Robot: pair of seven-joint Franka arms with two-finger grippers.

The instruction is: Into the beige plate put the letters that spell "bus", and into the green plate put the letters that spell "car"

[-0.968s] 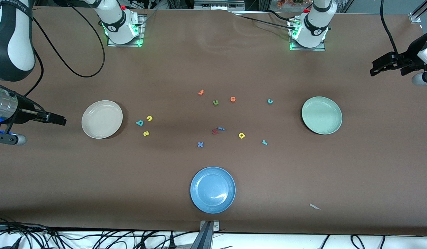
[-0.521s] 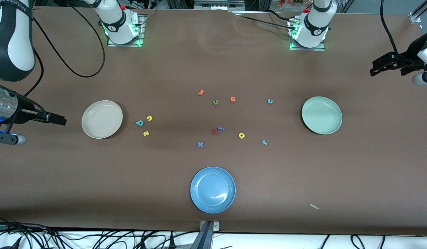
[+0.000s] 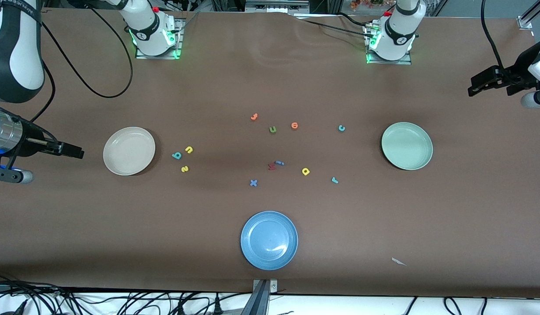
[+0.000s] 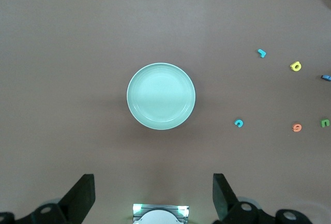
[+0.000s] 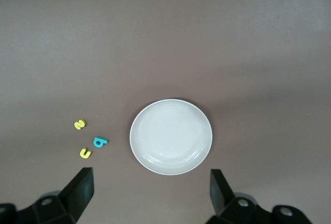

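The beige plate (image 3: 129, 151) (image 5: 171, 136) lies toward the right arm's end of the table. Beside it sit the teal "b" (image 3: 177, 155) (image 5: 99, 142), yellow "u" (image 3: 189, 149) (image 5: 85, 153) and yellow "s" (image 3: 185, 169) (image 5: 79, 124). The green plate (image 3: 406, 145) (image 4: 161, 95) lies toward the left arm's end. Spread beside it are the teal "c" (image 3: 341, 128) (image 4: 238, 123), teal "r" (image 3: 335, 180) (image 4: 261, 53) and yellow "a" (image 3: 305, 171) (image 4: 295, 66). My right gripper (image 3: 72, 151) (image 5: 150, 175) hangs open and empty high by the beige plate. My left gripper (image 3: 477, 85) (image 4: 152, 182) hangs open and empty high by the green plate.
A blue plate (image 3: 269, 240) lies near the front edge. Mid-table are an olive "u" (image 3: 273, 129), two orange letters (image 3: 254, 117) (image 3: 294, 126), a red letter (image 3: 272, 166), a blue "i" (image 3: 280, 163) and a blue "x" (image 3: 253, 183). A paper scrap (image 3: 398, 261) lies near the front edge.
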